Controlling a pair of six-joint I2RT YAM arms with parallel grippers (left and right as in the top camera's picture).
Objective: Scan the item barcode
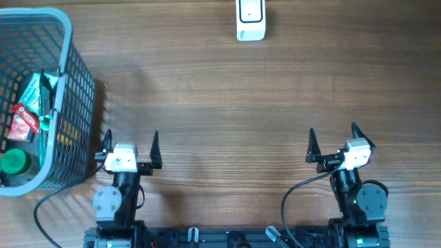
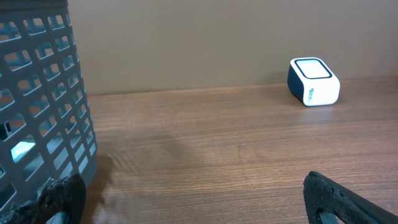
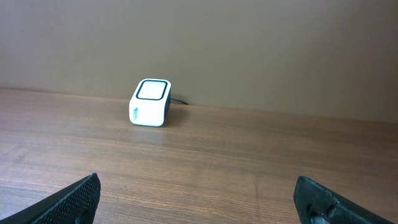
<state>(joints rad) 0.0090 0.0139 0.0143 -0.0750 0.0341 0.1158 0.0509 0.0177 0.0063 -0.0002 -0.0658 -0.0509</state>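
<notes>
1. Brown wood-grain table (image 1: 227, 103): the surface on which everything listed is set.
2. Grey plastic lattice basket (image 1: 65, 55): placed at 9 o'clock, at the table's edge. The items to be scanned are kept inside it, among them a green-capped bottle (image 1: 14, 163) and a red-and-white packet (image 1: 23, 120).
3. White cube-shaped barcode scanner (image 1: 250, 19) with a dark-framed top window: stood at 12 o'clock by the far edge, well apart from the basket.
4. Left gripper (image 1: 131, 136): found at 7 o'clock, just beside the basket; black fingers spread wide, nothing held.
5. Right gripper (image 1: 333, 129): found at 5 o'clock; fingers spread wide, nothing held.
</notes>
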